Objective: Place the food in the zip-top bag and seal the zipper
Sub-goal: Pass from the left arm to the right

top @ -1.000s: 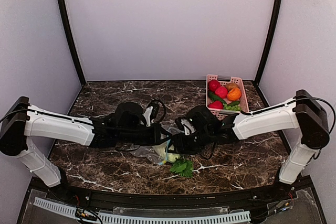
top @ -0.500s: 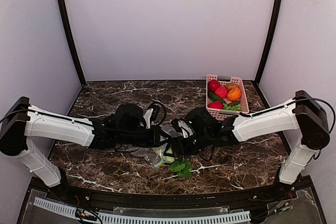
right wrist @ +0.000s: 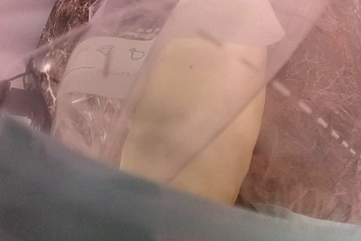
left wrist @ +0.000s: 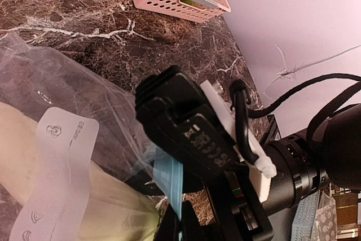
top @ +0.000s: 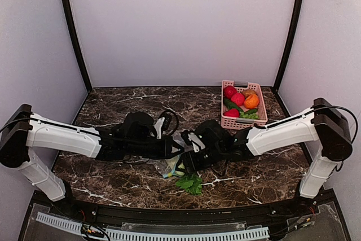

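Observation:
The clear zip-top bag (top: 164, 166) lies on the marble between my two arms, with the pale vegetable (left wrist: 113, 213) inside it behind the whitish label (left wrist: 62, 173). My left gripper (left wrist: 179, 221) is shut on the teal-blue zipper (left wrist: 169, 182) at the bag's mouth. The right gripper (top: 184, 162) sits right against the same mouth edge, and its black wrist housing (left wrist: 186, 128) fills the left wrist view. Through the plastic the right wrist view shows the vegetable (right wrist: 208, 122) and a blurred teal zipper (right wrist: 113, 201); its own fingers are hidden. The vegetable's leafy green top sticks out of the bag's mouth.
A pink perforated basket (top: 259, 108) stands at the back right of the table, holding red, orange and green toy produce. Black cables loop over both wrists. The table's front edge runs just in front of the leafy top.
The right gripper has pushed left into the bag's mouth. The bag and the leafy top have shifted slightly left. The left gripper keeps its hold on the zipper.

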You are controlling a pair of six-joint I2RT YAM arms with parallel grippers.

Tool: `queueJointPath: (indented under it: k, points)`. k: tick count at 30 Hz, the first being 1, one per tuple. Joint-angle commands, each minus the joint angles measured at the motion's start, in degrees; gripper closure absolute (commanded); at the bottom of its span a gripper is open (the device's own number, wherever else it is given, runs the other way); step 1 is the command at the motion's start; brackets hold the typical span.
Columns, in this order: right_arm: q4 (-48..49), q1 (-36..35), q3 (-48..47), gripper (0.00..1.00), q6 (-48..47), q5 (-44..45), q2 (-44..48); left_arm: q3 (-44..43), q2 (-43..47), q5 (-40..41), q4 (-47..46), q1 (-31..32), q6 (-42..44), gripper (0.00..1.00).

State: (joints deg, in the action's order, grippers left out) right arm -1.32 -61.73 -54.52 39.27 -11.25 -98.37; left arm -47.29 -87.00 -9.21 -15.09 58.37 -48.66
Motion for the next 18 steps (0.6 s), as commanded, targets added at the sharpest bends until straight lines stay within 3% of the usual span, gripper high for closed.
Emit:
queueJointPath:
  k: [1,5,9,11,13,18]
  points:
    - [0.2,-0.5,-1.1,0.52,0.6,3.4,-0.1,1.8,2.9,-1.0,-0.2,0.4,0.1,0.99]
    - [0.2,-0.5,-0.1,0.59,1.1,4.7,1.9,2.9,4.5,0.1,1.9,0.3,0.6,0.94]
    - [-0.2,-0.5,1.1,0.62,1.7,6.5,3.0,5.0,7.2,1.3,3.6,0.3,0.8,0.56]
    - [-0.8,-0.5,1.2,0.63,2.4,6.8,2.6,6.4,9.2,2.1,4.3,0.4,0.7,0.42]
    - [-1.0,-0.5,1.5,0.63,3.2,7.0,2.4,8.1,11.6,3.1,5.4,0.4,0.4,0.34]
    - [-0.9,-0.6,1.6,0.63,3.9,7.6,2.4,14.5,18.4,8.1,10.0,0.3,-1.5,0.25]
